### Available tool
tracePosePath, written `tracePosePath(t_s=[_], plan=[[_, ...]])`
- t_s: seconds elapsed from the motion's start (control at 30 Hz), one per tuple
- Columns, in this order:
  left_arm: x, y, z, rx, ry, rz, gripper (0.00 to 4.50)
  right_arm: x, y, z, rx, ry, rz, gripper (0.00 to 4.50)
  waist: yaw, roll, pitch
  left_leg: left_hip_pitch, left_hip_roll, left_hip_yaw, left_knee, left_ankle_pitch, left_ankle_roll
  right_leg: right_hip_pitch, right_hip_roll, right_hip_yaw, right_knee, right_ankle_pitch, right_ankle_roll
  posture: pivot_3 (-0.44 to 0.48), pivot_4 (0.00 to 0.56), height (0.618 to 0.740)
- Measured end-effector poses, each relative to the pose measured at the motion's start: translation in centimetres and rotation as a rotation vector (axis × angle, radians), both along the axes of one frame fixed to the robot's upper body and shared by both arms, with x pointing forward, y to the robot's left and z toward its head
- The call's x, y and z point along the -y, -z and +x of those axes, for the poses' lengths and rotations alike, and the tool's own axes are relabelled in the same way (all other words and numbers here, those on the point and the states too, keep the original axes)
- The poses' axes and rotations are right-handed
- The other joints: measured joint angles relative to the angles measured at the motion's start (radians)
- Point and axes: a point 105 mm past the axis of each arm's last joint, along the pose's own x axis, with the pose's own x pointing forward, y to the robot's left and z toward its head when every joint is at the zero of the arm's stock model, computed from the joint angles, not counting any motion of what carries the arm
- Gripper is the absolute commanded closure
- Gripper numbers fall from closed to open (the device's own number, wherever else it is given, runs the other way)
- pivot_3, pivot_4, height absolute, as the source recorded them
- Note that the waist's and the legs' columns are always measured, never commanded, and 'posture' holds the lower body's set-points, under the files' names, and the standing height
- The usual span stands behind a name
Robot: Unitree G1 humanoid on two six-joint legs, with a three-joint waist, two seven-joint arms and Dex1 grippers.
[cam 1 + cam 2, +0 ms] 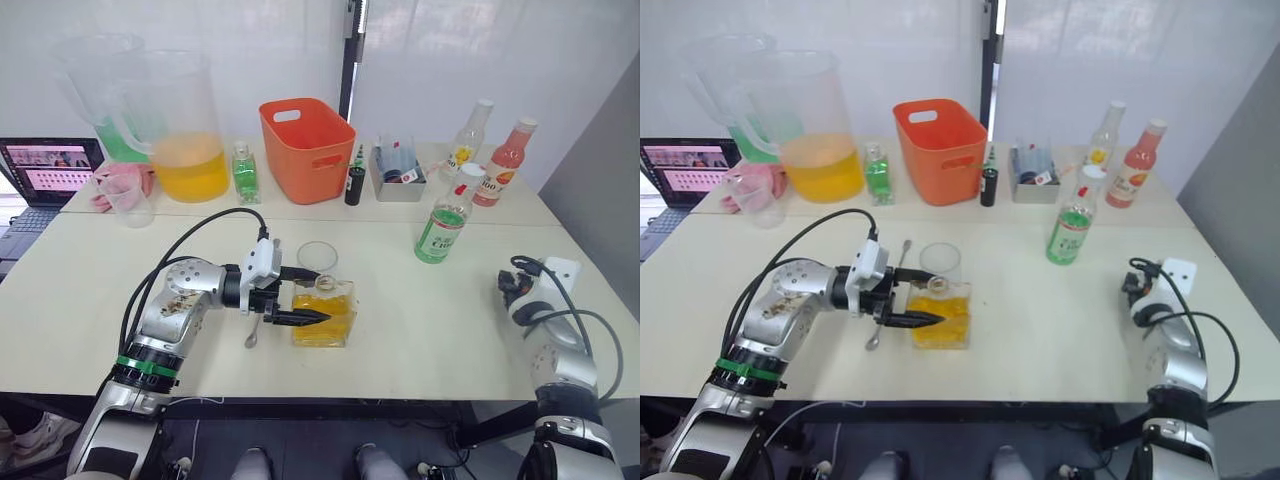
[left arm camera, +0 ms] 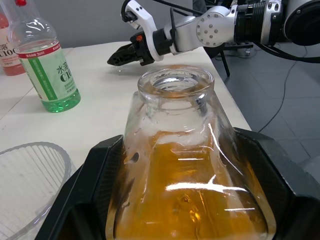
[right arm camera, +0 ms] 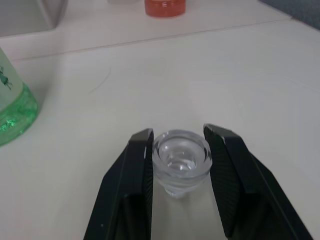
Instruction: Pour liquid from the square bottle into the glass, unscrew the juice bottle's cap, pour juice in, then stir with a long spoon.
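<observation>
The square bottle [image 1: 324, 314], holding amber liquid and with its neck open, stands mid-table. My left gripper [image 1: 322, 295] is shut on it, one black finger [image 2: 100, 170] on each side. The empty glass [image 1: 317, 256] stands just behind the bottle. A long spoon [image 1: 253, 334] lies on the table under my left wrist. At the right edge of the table my right gripper [image 3: 180, 134] is shut on a clear glass stopper [image 3: 181, 161], low over the table. A green drink bottle [image 1: 442, 226] with a white cap stands nearest. I cannot tell which capped bottle is the juice bottle.
A red bottle [image 1: 506, 162] and a pale bottle [image 1: 468, 138] stand at the back right. Along the back are an orange basket [image 1: 308, 136], a grey box [image 1: 397, 172], a small green bottle [image 1: 245, 172], a pitcher of orange liquid [image 1: 183, 130] and a laptop [image 1: 50, 166].
</observation>
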Motion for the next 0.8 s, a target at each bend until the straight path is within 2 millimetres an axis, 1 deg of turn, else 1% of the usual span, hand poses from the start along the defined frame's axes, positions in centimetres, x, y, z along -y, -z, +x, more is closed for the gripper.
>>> tracePosePath(t_s=[0.17, 0.23, 0.27, 0.3, 0.33, 0.37, 0.47, 0.5, 0.57, 0.63, 0.8], plan=[[0.0, 0.0, -0.1, 0.008, -0.008, 0.000, 1.72, -0.1, 0.1, 0.0, 0.010, -0.001, 0.001, 3.44, -0.002, 0.000, 0.000, 0.000, 0.000, 0.000, 0.000, 0.000, 0.000, 0.000, 0.000, 0.000, 0.000, 0.000, 0.000, 0.000, 0.150, 0.740], [-0.1, 0.0, -0.2, 0.011, -0.010, 0.001, 1.72, -0.2, 0.1, 0.0, 0.011, -0.002, 0.002, 2.42, -0.002, 0.000, 0.000, 0.000, 0.000, 0.000, 0.000, 0.000, 0.000, 0.000, 0.000, 0.000, 0.000, 0.000, 0.000, 0.000, 0.150, 0.740], [-0.1, 0.0, -0.2, 0.011, -0.011, 0.001, 1.72, -0.1, 0.2, -0.1, 0.009, -0.002, 0.003, 2.13, -0.002, 0.000, 0.000, 0.000, 0.000, 0.000, 0.000, 0.000, 0.000, 0.000, 0.000, 0.000, 0.000, 0.000, 0.000, 0.000, 0.150, 0.740], [-0.1, 0.0, -0.2, 0.011, -0.012, 0.000, 1.72, -0.2, 0.4, -0.2, 0.005, -0.003, 0.004, 1.75, -0.002, 0.000, 0.000, 0.000, 0.000, 0.000, 0.000, 0.000, 0.000, 0.000, 0.000, 0.000, 0.000, 0.000, 0.000, 0.000, 0.150, 0.740], [-0.1, 0.0, -0.2, 0.011, -0.012, 0.000, 1.72, -0.3, 0.6, -0.3, 0.000, -0.006, 0.004, 1.49, -0.002, 0.000, 0.000, 0.000, 0.000, 0.000, 0.000, 0.000, 0.000, 0.000, 0.000, 0.000, 0.000, 0.000, 0.000, 0.000, 0.150, 0.740], [-0.1, 0.0, -0.2, 0.011, -0.012, 0.000, 1.72, -0.3, 0.8, -0.5, -0.004, -0.009, 0.001, 1.06, -0.002, 0.000, 0.000, 0.000, 0.000, 0.000, 0.000, 0.000, 0.000, 0.000, 0.000, 0.000, 0.000, 0.000, 0.000, 0.000, 0.150, 0.740], [-0.1, 0.0, -0.2, 0.011, -0.012, 0.000, 1.72, -0.3, 0.3, -0.9, 0.009, -0.017, -0.033, 0.13, -0.002, 0.000, 0.000, 0.000, 0.000, 0.000, 0.000, 0.000, 0.000, 0.000, 0.000, 0.000, 0.001, 0.000, 0.000, 0.000, 0.150, 0.740], [-0.1, 0.0, -0.2, 0.012, -0.012, 0.000, 1.72, -0.3, -0.2, -1.0, 0.024, -0.022, -0.056, 0.00, -0.002, 0.001, 0.000, 0.000, 0.000, 0.000, 0.000, 0.000, 0.000, 0.000, 0.000, 0.000, 0.001, 0.000, 0.000, 0.000, 0.150, 0.740], [-0.1, 0.0, -0.2, 0.011, -0.012, 0.000, 1.72, -0.4, -1.4, -1.3, 0.056, -0.032, -0.105, 0.00, -0.002, 0.001, 0.000, 0.000, 0.000, 0.000, 0.000, 0.000, 0.000, 0.000, 0.000, 0.000, 0.001, 0.000, 0.000, 0.000, 0.150, 0.740], [-0.1, 0.0, -0.2, 0.011, -0.012, 0.000, 1.72, -0.6, -3.1, -1.7, 0.105, -0.044, -0.150, 0.00, -0.002, 0.001, 0.000, 0.000, 0.000, 0.000, 0.000, 0.000, 0.000, 0.000, 0.000, 0.000, 0.001, 0.000, 0.000, 0.000, 0.150, 0.740], [-0.1, 0.0, -0.2, 0.010, -0.012, -0.002, 1.72, -1.6, -7.2, -2.9, 0.210, -0.122, -0.220, 0.00, -0.001, 0.001, 0.000, 0.000, 0.000, 0.000, 0.000, 0.000, 0.000, -0.001, 0.000, 0.000, 0.001, 0.000, 0.000, 0.000, 0.150, 0.740]])
